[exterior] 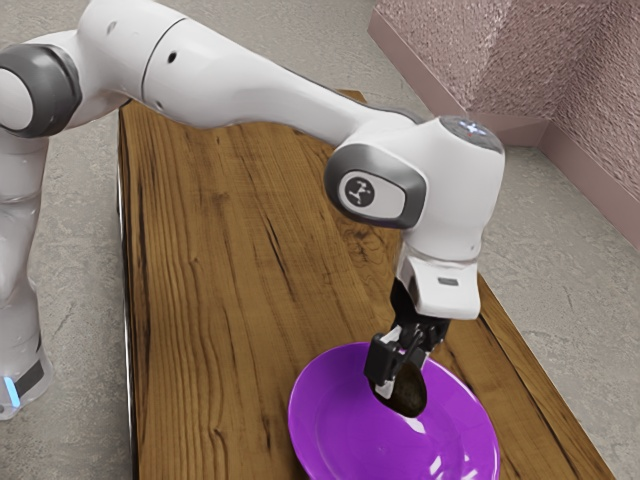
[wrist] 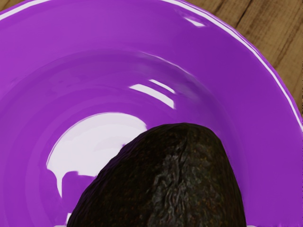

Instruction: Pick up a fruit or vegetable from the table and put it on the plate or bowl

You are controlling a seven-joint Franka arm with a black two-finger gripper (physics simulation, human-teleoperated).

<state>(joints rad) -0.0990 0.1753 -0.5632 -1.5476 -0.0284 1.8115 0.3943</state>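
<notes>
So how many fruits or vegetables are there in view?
1: a dark avocado, held in the gripper over the purple plate. Others could be hidden behind the arm.

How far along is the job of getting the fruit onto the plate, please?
Done: the avocado is off the table and over the purple plate. In hand: the gripper is shut on it, low above the plate's middle. Left: releasing it onto the plate.

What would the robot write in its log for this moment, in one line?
gripper: shut on avocado | avocado: low over purple plate | release: not yet
</notes>
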